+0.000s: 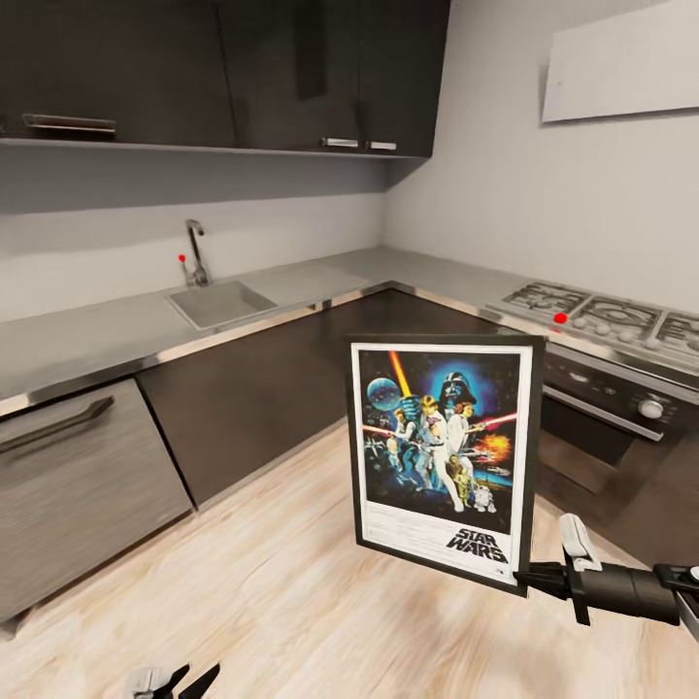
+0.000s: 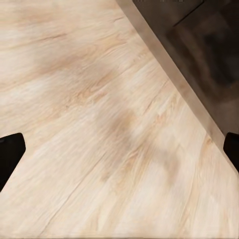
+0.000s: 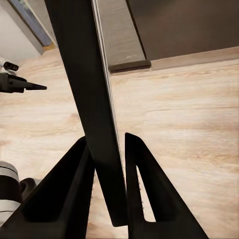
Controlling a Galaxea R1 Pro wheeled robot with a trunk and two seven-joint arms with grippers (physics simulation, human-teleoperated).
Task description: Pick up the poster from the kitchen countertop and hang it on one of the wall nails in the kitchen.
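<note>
1. The pick-up looks done. The poster [image 1: 443,456] is off the desk [image 1: 116,335] and held upright in the air over the wooden floor [image 1: 243,582], in front of the dark cabinets [image 1: 252,398] that stand under the desk's corner.

2. The right gripper [image 1: 529,580] holds the poster at its lower corner, on the side toward the oven [image 1: 602,437]. In the right wrist view the frame's edge [image 3: 97,124] runs between the two fingers [image 3: 69,194], which close on it from both sides, so the grip reads as firm.

3. The left gripper [image 1: 175,680] hangs low over the floor, well apart from the poster. In the left wrist view its dark fingertips [image 2: 11,154] sit wide apart with bare floor between them, so it is spread and holds nothing.

4. The desk itself now carries no poster; its sink [image 1: 221,303] and tap [image 1: 197,250] lie behind and to the side of the poster, the gas hob [image 1: 602,316] on the other arm of the L.

5. What is left is the hanging. I cannot make out a wall nail for certain. Two small red marks show, one beside the tap [image 1: 182,258] and one at the hob's near edge [image 1: 560,317], but what they are is not clear.

6. By my judgement the task is about halfway: the poster must still be carried to a nail on the grey wall [image 1: 544,194] and hooked on.
</note>
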